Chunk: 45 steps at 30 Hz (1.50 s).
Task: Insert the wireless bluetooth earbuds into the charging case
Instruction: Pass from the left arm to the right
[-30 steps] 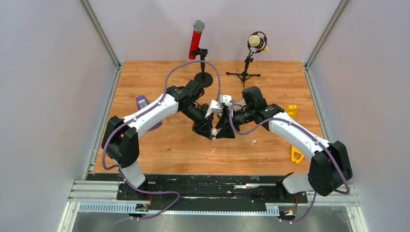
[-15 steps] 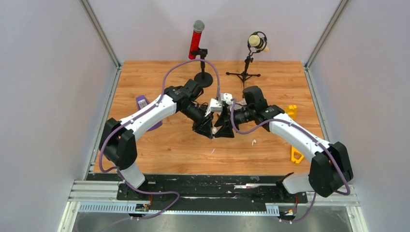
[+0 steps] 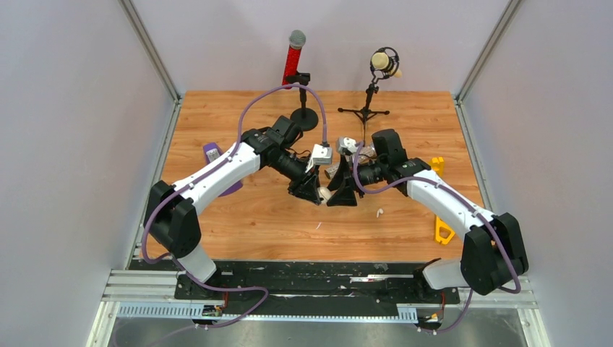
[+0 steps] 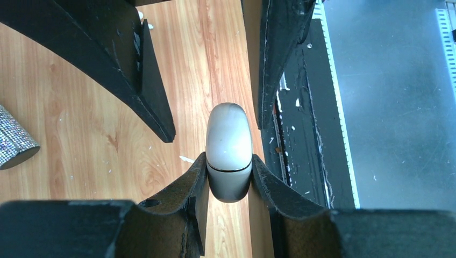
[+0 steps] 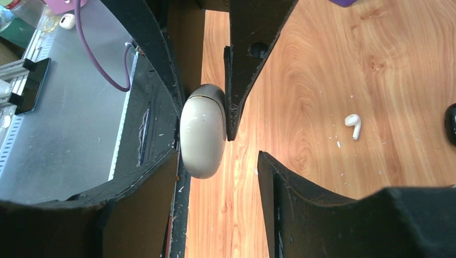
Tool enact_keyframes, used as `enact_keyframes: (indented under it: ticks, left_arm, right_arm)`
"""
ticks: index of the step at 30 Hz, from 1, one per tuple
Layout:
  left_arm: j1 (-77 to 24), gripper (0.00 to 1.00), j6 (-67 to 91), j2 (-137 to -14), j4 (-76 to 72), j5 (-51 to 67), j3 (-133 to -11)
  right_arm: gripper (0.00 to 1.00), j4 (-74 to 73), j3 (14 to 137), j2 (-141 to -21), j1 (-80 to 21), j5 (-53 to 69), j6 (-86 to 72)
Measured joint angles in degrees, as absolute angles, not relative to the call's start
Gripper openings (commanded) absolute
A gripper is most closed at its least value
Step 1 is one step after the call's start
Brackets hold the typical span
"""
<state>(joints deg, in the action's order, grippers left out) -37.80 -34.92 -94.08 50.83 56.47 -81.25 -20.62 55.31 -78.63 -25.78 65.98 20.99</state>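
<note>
Above the middle of the table point(image 3: 238, 217) the left gripper point(image 4: 229, 157) pinches the shut charging case point(image 4: 229, 134), body end pointing at the wide-spread right gripper point(image 5: 218, 161) — the white earbud point(image 5: 353, 125) lies apart on the wood, on the right arm's side.

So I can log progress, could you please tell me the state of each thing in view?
charging case: lid shut, gripped.
left pincer: shut on the charging case.
right pincer: open, fingers either side of the case.
white earbud: loose on the table, outside the case.
red microphone: upright.
cream microphone: upright.
</note>
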Motion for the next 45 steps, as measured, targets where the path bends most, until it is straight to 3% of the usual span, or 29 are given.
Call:
enact_keyframes:
  ticks: [21,24,28,30,32,34,41,45]
  left_arm:
    - [-37.8,0.1,-34.83,-94.08,50.81,57.12,-81.25]
    - [-37.8,0.1,-34.85,-94.08,50.81,57.14,-81.25]
    - [-37.8,0.11,-34.85,-94.08,50.81,57.14,-81.25]
    - [-37.8,0.14,-34.81,-94.08,51.05,57.41,-81.25]
    - [-37.78,0.22,-34.81,-94.08,51.16,57.52,-81.25]
    - [-37.8,0.37,-34.83,-94.08,51.16,57.52,-81.25]
    - [-37.82,0.97,-35.35,-92.9,50.13,57.01,-79.85]
    - [-37.69,1.0,-34.85,-89.71,48.84,53.54,-79.4]
  right_arm:
    - [0.52,-20.47,55.31,-78.76,-26.98,68.47,20.8]
    - [0.45,-20.08,55.31,-78.76,-27.0,68.64,20.69]
    - [0.26,-19.22,55.31,-78.76,-27.2,68.71,20.49]
    - [0.25,-19.07,55.31,-78.76,-27.2,68.64,20.29]
    - [0.25,-19.03,55.31,-78.76,-27.2,68.62,20.21]
    - [0.25,-19.03,55.31,-78.76,-27.2,68.6,20.18]
    - [0.22,-19.22,55.22,-76.75,-27.2,67.75,20.23]
    - [0.22,-19.44,55.22,-71.35,-26.55,65.98,20.64]
